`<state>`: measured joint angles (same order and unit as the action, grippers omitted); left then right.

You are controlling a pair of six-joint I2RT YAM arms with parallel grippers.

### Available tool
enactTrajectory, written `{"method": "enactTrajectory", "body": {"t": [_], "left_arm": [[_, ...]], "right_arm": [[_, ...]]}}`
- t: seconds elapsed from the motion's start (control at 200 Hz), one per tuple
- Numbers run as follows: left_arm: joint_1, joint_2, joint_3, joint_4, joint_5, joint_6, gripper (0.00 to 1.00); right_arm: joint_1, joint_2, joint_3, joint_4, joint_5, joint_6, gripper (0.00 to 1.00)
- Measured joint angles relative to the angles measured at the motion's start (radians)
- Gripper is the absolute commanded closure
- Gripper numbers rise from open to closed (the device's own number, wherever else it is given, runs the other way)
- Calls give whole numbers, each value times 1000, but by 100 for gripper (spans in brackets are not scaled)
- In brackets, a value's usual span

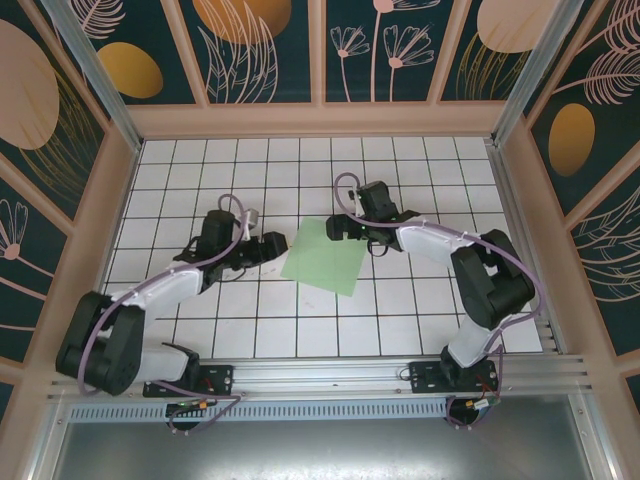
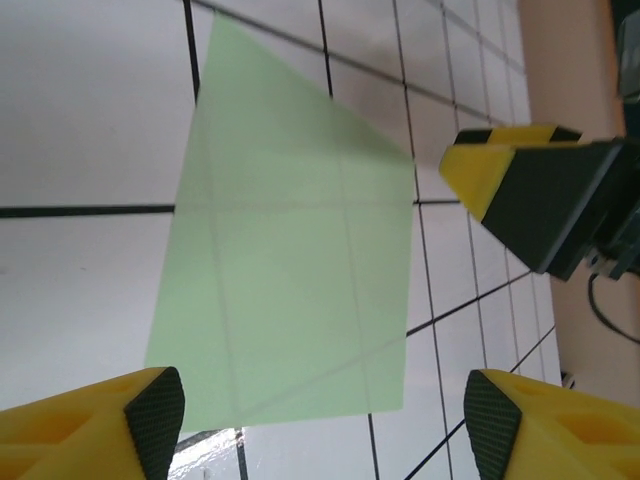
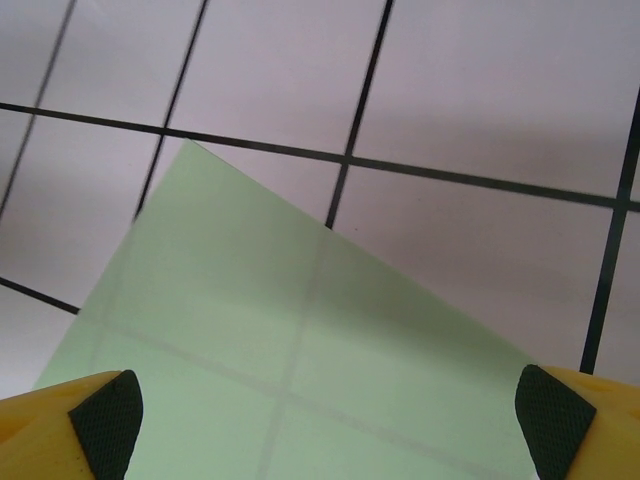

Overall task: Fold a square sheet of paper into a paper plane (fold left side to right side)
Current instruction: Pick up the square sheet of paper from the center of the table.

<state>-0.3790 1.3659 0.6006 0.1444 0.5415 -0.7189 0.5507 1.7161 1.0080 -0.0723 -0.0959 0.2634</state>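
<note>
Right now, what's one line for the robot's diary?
paper: flat on tiles, unfolded | left gripper: open, by its left edge | right gripper: open, by its far corner | fold: not started

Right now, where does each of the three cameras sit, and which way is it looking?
Top external: fixed above and behind the arms, looking down on the tiled table, left gripper and right gripper.
Left wrist: on the left arm, looking past its own yellow fingers at the square sheet of paper.
Right wrist: on the right arm, looking down between its fingers at that sheet's corner.
Shared: all three show the sheet.
</note>
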Motion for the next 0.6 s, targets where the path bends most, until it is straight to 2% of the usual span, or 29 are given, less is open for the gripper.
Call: {"method": "enactTrajectory", "body": {"t": [0.3, 0.601], "left_arm": [[-102, 183, 106, 0, -27, 3, 29], [-146, 290, 140, -37, -69, 23, 33]], "right_arm": [[0, 94, 20, -34, 47, 35, 1], [0, 104, 26, -50, 69, 39, 1]]}}
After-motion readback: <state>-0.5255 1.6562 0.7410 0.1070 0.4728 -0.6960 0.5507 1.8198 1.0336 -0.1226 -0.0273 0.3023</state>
